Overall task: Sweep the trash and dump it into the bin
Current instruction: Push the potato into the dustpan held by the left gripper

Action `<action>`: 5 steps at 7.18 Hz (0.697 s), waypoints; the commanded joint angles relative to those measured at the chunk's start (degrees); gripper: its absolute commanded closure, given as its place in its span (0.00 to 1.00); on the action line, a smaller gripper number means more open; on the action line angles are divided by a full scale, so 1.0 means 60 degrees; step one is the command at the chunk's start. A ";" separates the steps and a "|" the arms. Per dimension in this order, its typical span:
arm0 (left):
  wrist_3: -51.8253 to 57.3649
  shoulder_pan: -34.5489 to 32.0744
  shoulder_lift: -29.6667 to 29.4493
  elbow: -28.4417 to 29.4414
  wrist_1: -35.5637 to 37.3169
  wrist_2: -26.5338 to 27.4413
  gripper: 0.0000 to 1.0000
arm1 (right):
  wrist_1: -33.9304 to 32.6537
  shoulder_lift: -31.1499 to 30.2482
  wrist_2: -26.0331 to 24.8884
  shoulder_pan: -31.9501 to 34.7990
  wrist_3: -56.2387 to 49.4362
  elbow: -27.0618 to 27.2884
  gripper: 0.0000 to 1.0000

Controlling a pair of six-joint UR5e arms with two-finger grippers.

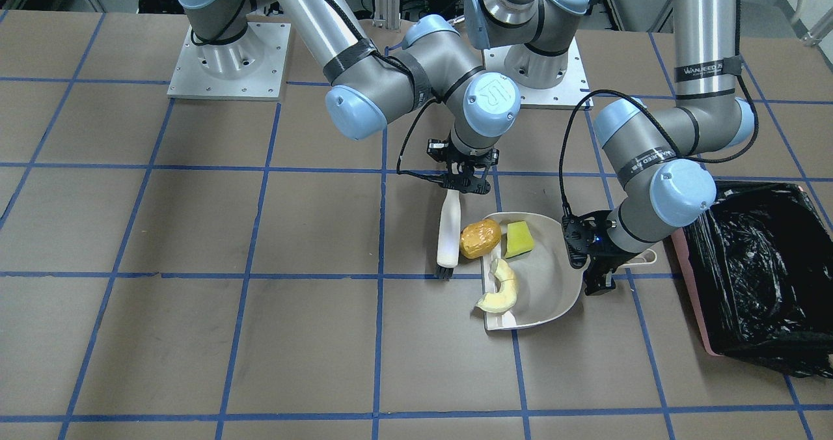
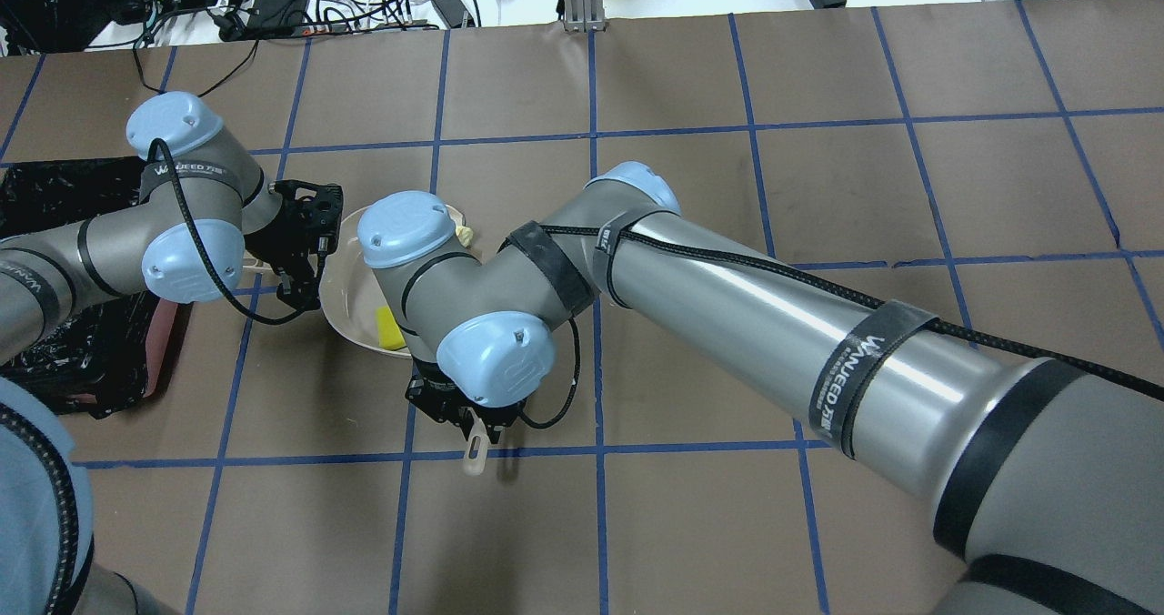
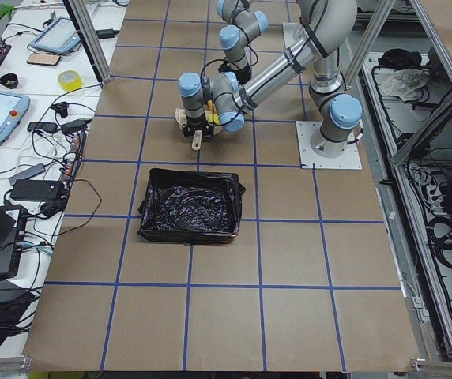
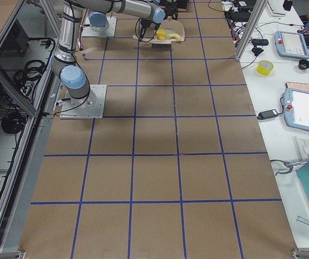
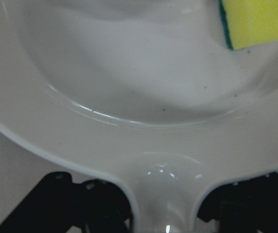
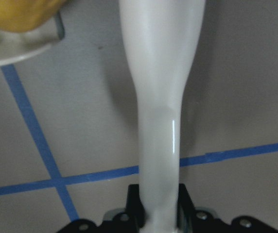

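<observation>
Sitting well inside beige dustpan (image 1: 553,284): yellow-green wedge (image 1: 519,239). Straddling pan's open lip: orange-brown lump (image 1: 480,238) and, lower in front-facing view, pale crescent slice (image 1: 500,288). Standing just beside lump, on table side: white brush (image 1: 449,228), dark bristles down, handle clamped in right gripper (image 1: 459,186). Pinched tight in left gripper (image 1: 602,276): dustpan handle, on side toward bin (image 1: 755,277). Pink, black-lined, set on table (image 1: 195,232) near pan, not touching.
</observation>
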 commanded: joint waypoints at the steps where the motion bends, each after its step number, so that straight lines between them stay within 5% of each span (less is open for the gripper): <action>1: -0.0006 -0.0015 0.0018 0.0002 0.0015 -0.0012 1.00 | 0.0181 0.0786 0.0521 0.0045 0.0618 -0.1357 1.00; 5: 0.0081 0.0000 0.0076 -0.0013 0.0000 -0.0041 1.00 | 0.0255 0.1214 0.0742 0.0074 0.1060 -0.2182 1.00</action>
